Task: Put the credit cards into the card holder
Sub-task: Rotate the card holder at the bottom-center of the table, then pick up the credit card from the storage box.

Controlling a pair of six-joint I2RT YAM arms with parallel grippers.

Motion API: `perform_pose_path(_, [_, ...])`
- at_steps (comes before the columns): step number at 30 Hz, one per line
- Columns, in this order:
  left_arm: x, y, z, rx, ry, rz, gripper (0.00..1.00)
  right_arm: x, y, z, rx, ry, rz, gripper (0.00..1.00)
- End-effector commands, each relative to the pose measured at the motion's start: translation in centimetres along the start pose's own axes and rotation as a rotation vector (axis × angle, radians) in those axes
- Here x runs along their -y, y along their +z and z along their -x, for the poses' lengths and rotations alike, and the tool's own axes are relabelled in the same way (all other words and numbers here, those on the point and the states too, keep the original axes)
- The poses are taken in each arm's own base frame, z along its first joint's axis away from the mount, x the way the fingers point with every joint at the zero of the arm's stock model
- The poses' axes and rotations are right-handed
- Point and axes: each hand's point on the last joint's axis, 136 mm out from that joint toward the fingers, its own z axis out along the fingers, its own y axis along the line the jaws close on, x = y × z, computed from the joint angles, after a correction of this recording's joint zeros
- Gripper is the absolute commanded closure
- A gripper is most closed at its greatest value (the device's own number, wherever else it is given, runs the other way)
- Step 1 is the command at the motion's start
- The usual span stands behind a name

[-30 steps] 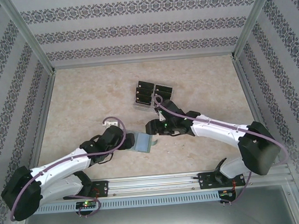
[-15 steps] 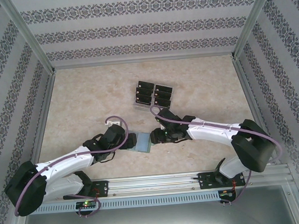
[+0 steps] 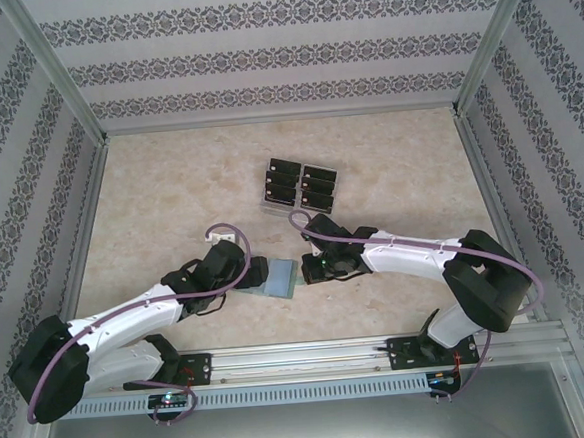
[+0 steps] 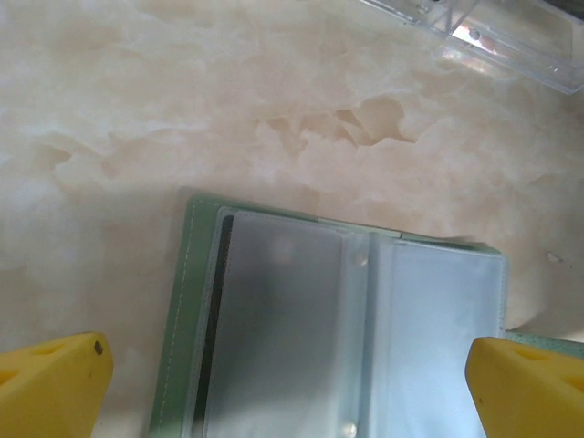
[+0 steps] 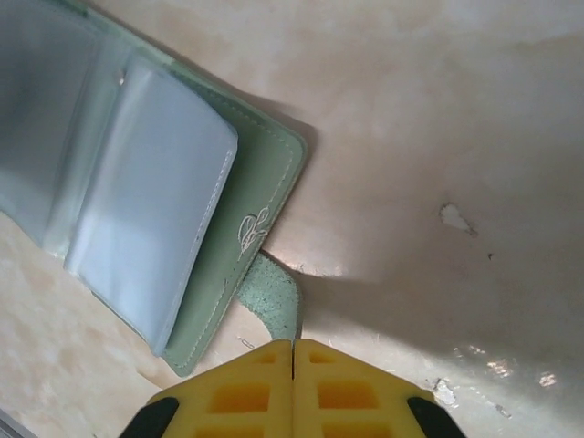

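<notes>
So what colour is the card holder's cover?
Pale green card holder; right wrist view shows it best.

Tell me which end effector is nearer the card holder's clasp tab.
Right. The right end effector sits closed with its tips at the clasp tab; the left end effector, open, straddles the opposite side of the card holder.

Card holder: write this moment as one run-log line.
card holder open flat | left gripper open astride it | right gripper shut by clasp tab | credit cards in tray
</notes>
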Motion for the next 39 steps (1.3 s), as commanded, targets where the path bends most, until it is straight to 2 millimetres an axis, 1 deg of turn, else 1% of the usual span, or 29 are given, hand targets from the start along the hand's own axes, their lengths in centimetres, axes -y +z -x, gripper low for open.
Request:
perform_pose_path(1, [0.2, -0.8, 1.6, 0.040, 0.009, 0.003, 0.00, 0.1, -0.4, 0.3, -0.030, -0.064, 0.005, 0.98])
perform_pose_path(3, [0.3, -0.9, 1.7, 0.043, 0.009, -0.002, 0.00, 0.4, -0.6, 0.5, -0.042, -0.091, 0.004, 1.00])
perform_pose_path(11, [0.5, -1.3, 1.8, 0.044, 0.008, -0.014, 0.00, 2.0, -1.7, 1.6, -0.078, -0.183, -0.047, 1.00])
perform_pose_path(19, [0.7, -1.2, 2.0, 0.047, 0.008, -0.020, 0.00, 2.8, -1.3, 3.0, -0.080, -0.198, -0.086, 1.00])
perform_pose_path(20, [0.6, -1.2, 2.0, 0.045, 0.009, -0.018, 0.00, 2.8, -1.2, 3.3, -0.078, -0.198, -0.084, 0.99])
perform_pose_path(21, [0.7, -1.2, 2.0, 0.046, 0.008, -0.018, 0.00, 2.6, -1.2, 3.4, -0.079, -0.200, -0.080, 0.92])
perform_pose_path(23, [0.5, -1.2, 2.1, 0.047, 0.002, -0.009, 0.00, 2.0, -1.7, 3.9, -0.068, -0.201, -0.065, 0.73])
perform_pose_path(24, [0.4, -1.2, 2.1, 0.047, -0.004, 0.003, 0.00, 1.6, -2.3, 4.2, -0.054, -0.204, -0.054, 0.69])
perform_pose_path(26, [-0.7, -1.6, 2.2, 0.049, -0.023, 0.061, 0.00, 0.3, -4.1, 5.7, 0.003, -0.198, -0.013, 0.63])
perform_pose_path(29, [-2.5, -2.1, 2.5, 0.070, -0.081, 0.135, 0.00, -0.9, -6.5, 8.3, 0.086, -0.198, 0.021, 0.58])
perform_pose_path(31, [-3.5, -2.5, 2.8, 0.083, -0.125, 0.155, 0.00, -1.3, -7.4, 10.2, 0.128, -0.217, 0.006, 0.56])
perform_pose_path(34, [-4.8, -3.0, 3.2, 0.087, -0.171, 0.176, 0.00, -1.8, -7.6, 13.1, 0.169, -0.264, -0.028, 0.53])
perform_pose_path(37, [-6.0, -3.6, 3.7, 0.092, -0.199, 0.188, 0.00, -2.1, -7.0, 15.8, 0.196, -0.334, -0.079, 0.51])
perform_pose_path(39, [-6.6, -4.0, 4.1, 0.099, -0.212, 0.193, 0.00, -2.4, -6.4, 17.2, 0.204, -0.389, -0.112, 0.50])
